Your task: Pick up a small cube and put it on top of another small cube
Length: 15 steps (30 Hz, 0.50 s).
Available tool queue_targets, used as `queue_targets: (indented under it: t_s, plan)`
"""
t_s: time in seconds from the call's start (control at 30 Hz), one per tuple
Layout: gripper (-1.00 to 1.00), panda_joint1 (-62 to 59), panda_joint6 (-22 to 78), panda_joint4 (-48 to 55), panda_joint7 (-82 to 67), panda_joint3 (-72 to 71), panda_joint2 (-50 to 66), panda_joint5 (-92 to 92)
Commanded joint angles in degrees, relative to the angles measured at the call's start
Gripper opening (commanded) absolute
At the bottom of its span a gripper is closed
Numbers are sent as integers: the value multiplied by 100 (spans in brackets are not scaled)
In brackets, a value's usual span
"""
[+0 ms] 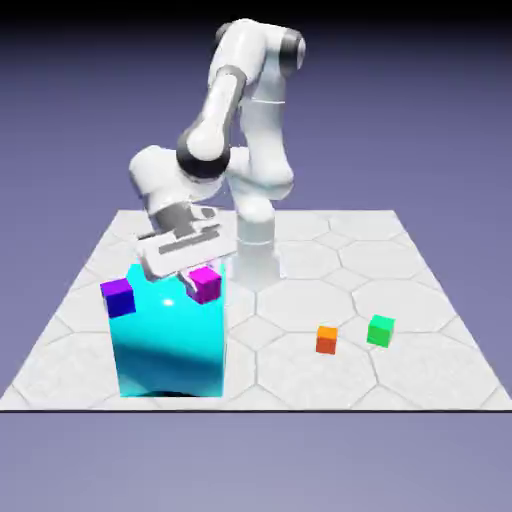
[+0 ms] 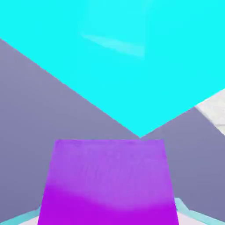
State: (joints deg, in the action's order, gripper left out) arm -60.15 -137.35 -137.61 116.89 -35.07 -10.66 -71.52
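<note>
A rendered scene on a pale grey counter (image 1: pixel 300 380) patterned with large hexagonal tiles, set before a plain blue-violet backdrop that darkens toward the top.

Nearest the viewer, at the exterior view's left, stands one big glossy cyan block (image 1: pixel 168 340), much larger than anything else on the counter. Two small cubes show at its top: a small dark violet-purple cube (image 1: pixel 118 297) at the top's left corner, and a small bright magenta-pink cube (image 1: pixel 205 284) at the right side of the top. The two are apart, with bare cyan surface between them.

Further right, on the counter itself, sit one small orange cube (image 1: pixel 327 339) and one small green cube (image 1: pixel 380 330), near each other but not touching. That makes four small cubes in all, one of each colour, plus the single big block.

Just above and behind the block's top hangs the white robot hand (image 1: pixel 190 283), tilted, its fingers reaching down at the magenta-pink cube. In the hand view a wide magenta-purple face (image 2: pixel 105 180) fills the bottom middle between where the fingertips would show and hides them, with the cyan block's surface (image 2: pixel 132 66) beyond it. The hand appears closed on the magenta-pink cube.

Behind, the white jointed arm (image 1: pixel 225 110) bends up and back to its base near the counter's middle.
</note>
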Motion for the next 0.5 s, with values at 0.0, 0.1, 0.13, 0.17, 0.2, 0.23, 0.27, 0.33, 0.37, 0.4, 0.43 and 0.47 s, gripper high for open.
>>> queue_targets:
  t_s: [0.0, 0.1, 0.13, 0.17, 0.2, 0.23, 0.27, 0.33, 0.37, 0.4, 0.43, 0.47]
  plan:
    - [-100, -208, -8, 51, 220, 33, -88, -36]
    - [-100, -831, -31, 20, 756, 246, -249, 6]
    - [-100, -1018, -37, 10, 918, 310, -297, 18]
    - [-100, -1019, -37, 10, 918, 310, -297, 18]
    - [-100, -966, -231, 61, 808, 246, -90, -70]
    - [-100, -913, -426, 111, 698, 183, 117, -157]
    - [-100, -861, -620, 161, 588, 119, 325, -245]
    - [-100, -756, -1008, 262, 368, -8, 740, -420]
    - [-100, -739, -1071, 279, 332, -29, 807, -449]
    - [100, -739, -1071, 279, 332, -29, 807, -449]
    - [100, -739, -1071, 279, 332, -29, 807, -449]
    - [100, -791, -877, 228, 442, 34, 600, -361]
